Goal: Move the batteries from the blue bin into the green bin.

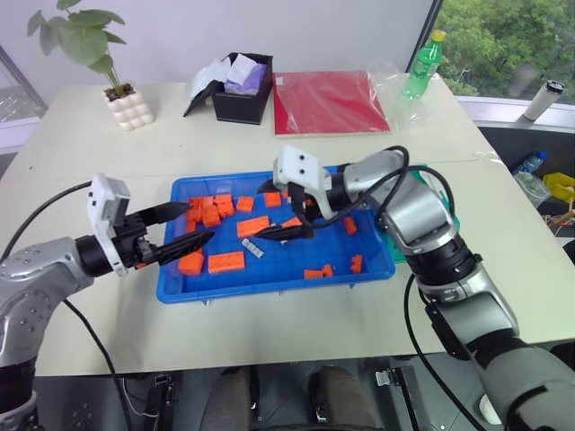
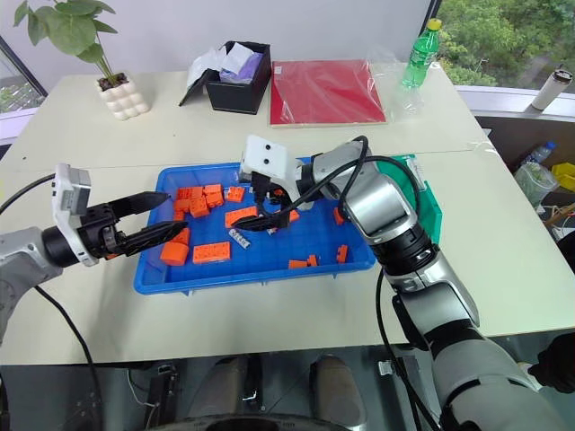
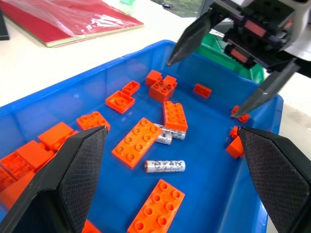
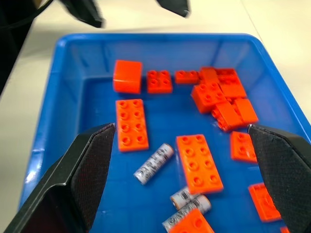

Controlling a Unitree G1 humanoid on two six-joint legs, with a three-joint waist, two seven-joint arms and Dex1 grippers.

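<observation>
Mostly hidden behind the right arm, the green bin (image 2: 429, 208); batteries (image 4: 153, 164) lie in the blue bin (image 4: 73, 97) beneath the wide, empty right pincer (image 1: 289, 214).

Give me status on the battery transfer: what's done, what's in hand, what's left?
Done: nothing confirmed; the green bin's inside is hidden behind the right arm. In hand: nothing. The right tool hangs open and empty over the blue bin; the left tool is open at its left end. Left: three batteries lie among orange blocks.
</observation>
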